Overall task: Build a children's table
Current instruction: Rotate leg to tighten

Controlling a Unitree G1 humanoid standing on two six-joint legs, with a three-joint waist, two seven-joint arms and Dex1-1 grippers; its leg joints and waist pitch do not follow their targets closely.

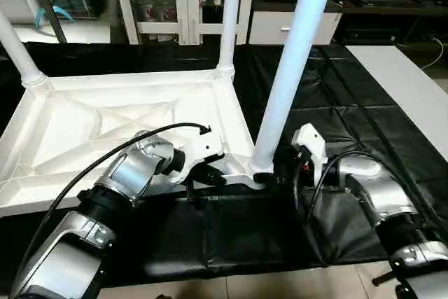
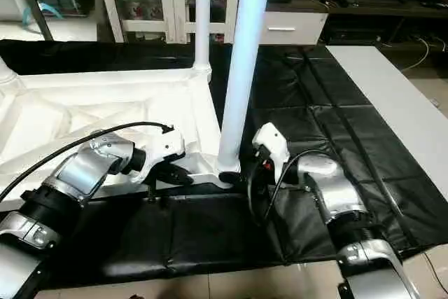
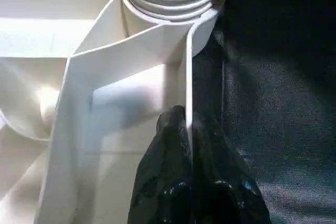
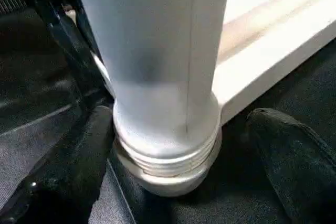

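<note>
From the head camera, the white table top (image 1: 105,131) lies upside down on the black-covered desk (image 1: 336,103), with three legs standing in its corner sockets. The nearest leg (image 1: 290,75) rises at the near right corner.

In the left wrist view, the left claw (image 3: 189,145) is pinched closed on the top's thin side wall, just below that leg's threaded base.

In the right wrist view, the right claw (image 4: 181,150) stands wide open, one finger on each side of the leg's base, not gripping it.
</note>
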